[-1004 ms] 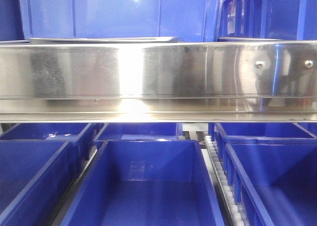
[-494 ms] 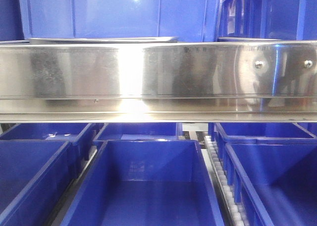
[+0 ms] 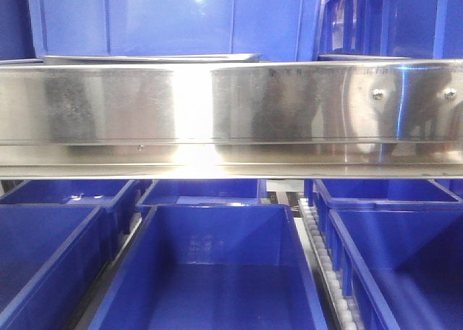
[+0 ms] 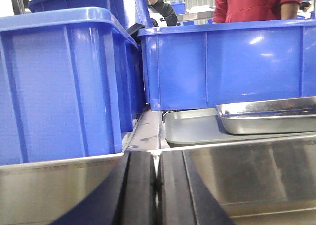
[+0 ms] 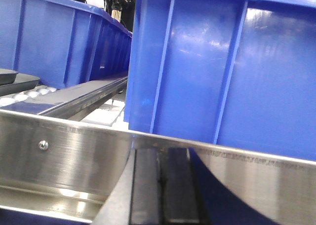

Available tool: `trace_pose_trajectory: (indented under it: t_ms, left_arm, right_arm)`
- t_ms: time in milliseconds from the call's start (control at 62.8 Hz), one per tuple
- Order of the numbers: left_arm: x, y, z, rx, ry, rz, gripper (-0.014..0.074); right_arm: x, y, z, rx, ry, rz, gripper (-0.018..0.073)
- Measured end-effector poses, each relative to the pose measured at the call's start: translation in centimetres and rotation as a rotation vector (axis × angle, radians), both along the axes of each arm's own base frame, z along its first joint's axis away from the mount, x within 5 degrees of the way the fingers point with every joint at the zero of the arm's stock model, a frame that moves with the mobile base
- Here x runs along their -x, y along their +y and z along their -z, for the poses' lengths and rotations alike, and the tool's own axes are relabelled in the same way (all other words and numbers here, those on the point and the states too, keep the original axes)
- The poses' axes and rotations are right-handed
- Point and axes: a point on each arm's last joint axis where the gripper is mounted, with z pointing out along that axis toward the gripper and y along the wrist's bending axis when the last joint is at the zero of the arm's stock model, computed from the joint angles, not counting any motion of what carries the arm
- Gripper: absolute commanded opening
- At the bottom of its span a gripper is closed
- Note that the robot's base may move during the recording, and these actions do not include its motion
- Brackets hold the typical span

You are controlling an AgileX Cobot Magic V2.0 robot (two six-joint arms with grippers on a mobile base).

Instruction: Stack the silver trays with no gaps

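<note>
Blue plastic bins stand at the left of the left wrist view. Lower down, the left gripper has its black pads pressed together, nothing between them, in front of the steel shelf panel. To its right lie the silver trays: a dull flat one on the shelf and, further right, a shinier one resting partly on it, its near edge raised, so the two are not nested. In the right wrist view, the right gripper is likewise closed, pad against pad, before the panel, a blue bin just behind.
</note>
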Motion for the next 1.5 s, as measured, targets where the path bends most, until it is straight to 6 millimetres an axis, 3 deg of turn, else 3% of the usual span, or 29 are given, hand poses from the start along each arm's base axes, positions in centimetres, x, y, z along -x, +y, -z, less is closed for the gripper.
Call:
trace_pose_trajectory:
  t_ms: [319,605,1497]
  left_arm:
    - [0.0,0.0,0.0,0.0,0.0,0.0,-0.0006]
    - [0.0,0.0,0.0,0.0,0.0,0.0,-0.0006]
    - [0.0,0.0,0.0,0.0,0.0,0.0,-0.0006]
  right_arm:
    - [0.01,0.03,-0.21,-0.002,-0.024,-0.004,-0.0073]
    - [0.04,0.04,-0.33,-0.14,-0.045,-0.015,-0.0073]
    - [0.04,0.03,-0.33,-0.149,-0.045,-0.015,-0.0073]
